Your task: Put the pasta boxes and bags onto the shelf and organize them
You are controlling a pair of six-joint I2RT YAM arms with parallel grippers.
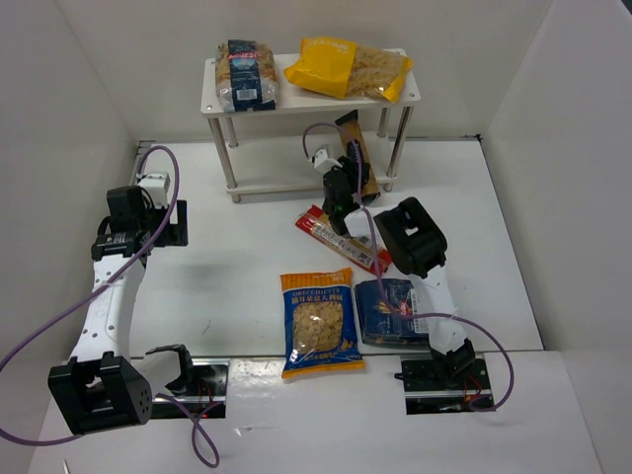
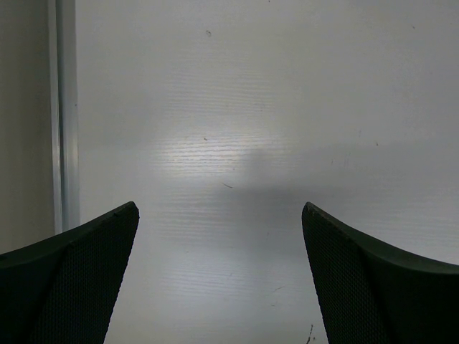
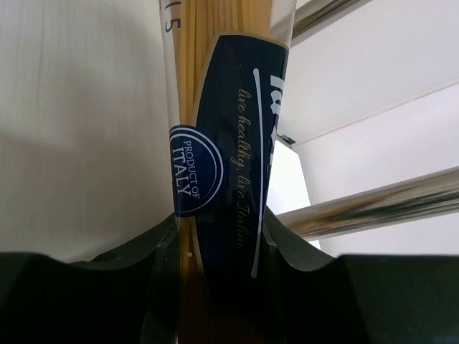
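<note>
We lose the long yellow pack past the top edge and, nearer, inside the right gripper; the right arm covers the right side of the dark blue flat pack.

Robotics lab test cell. Evidence: white table boxed in by plain white walls; two arms bolted at its near edge, purple cables trailing loose; small shelf and pasta packs set out on it.
</note>
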